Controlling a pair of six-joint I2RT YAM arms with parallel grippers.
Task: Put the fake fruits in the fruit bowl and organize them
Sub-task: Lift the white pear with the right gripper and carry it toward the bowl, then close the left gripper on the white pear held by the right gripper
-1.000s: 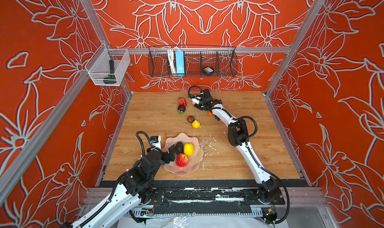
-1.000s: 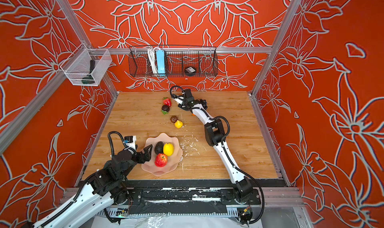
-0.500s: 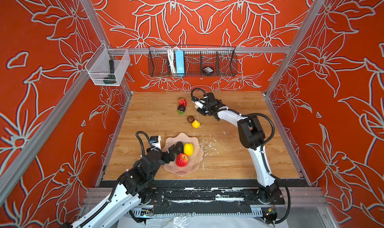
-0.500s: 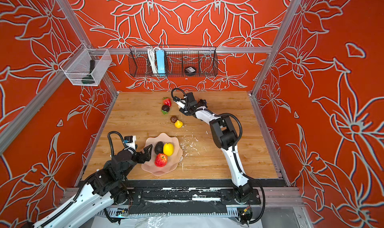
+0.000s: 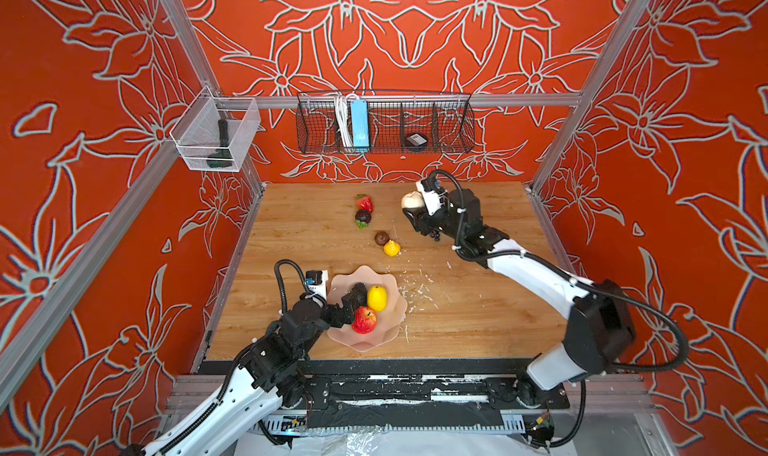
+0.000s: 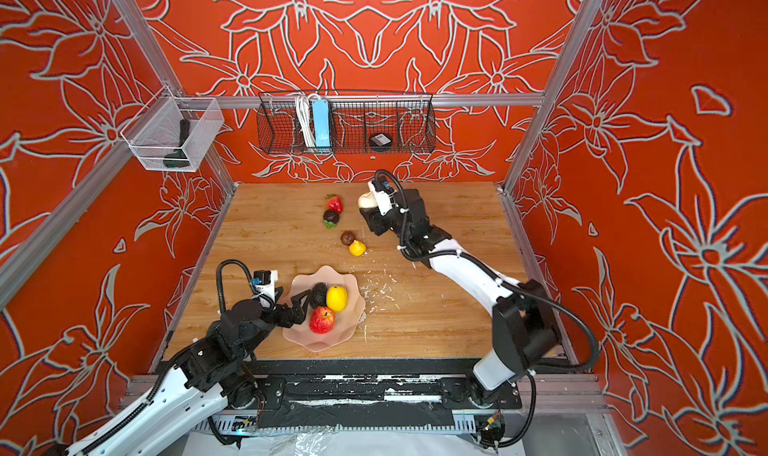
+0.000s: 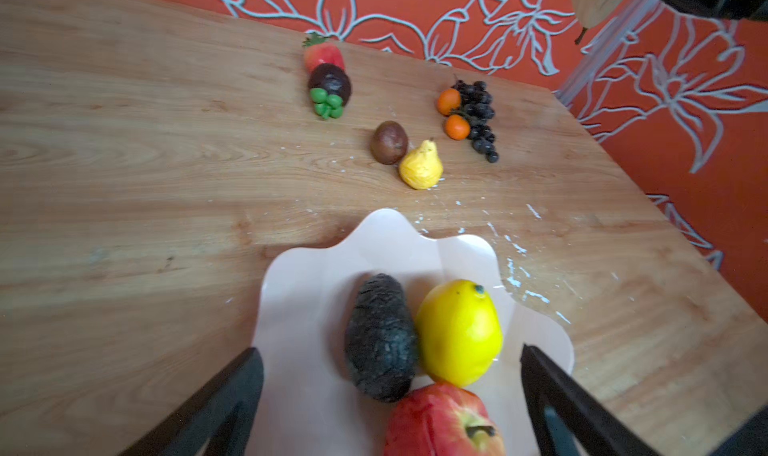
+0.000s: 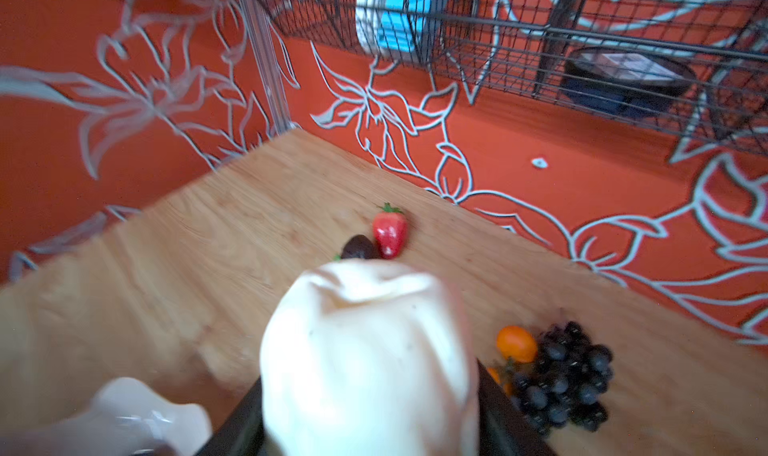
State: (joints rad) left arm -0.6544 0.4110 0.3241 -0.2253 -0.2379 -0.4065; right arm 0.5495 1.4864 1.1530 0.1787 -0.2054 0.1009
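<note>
Wooden table (image 5: 478, 329) first: our pink bowl (image 5: 376, 341) sits near 6 o'clock, with a lemon (image 5: 377, 298), an apple (image 5: 364, 320) and an avocado (image 7: 380, 337) already in it. Our left gripper (image 6: 302, 304) hangs wide open and empty over the bowl, while our right gripper (image 5: 413, 210), up near 12 o'clock, squeezes a pale fruit (image 5: 411, 201) in the air. We think we are not yet halfway: a strawberry (image 5: 365, 203), a dark round fruit (image 5: 363, 217), a brown fruit (image 5: 381, 237), a little pear (image 5: 391, 248), grapes (image 7: 478, 117) and two oranges (image 7: 449, 101) lie on the table toward 12 o'clock.

In bowl (image 7: 307, 291): avocado (image 7: 380, 337), lemon (image 7: 459, 331), apple (image 7: 440, 422)
</note>
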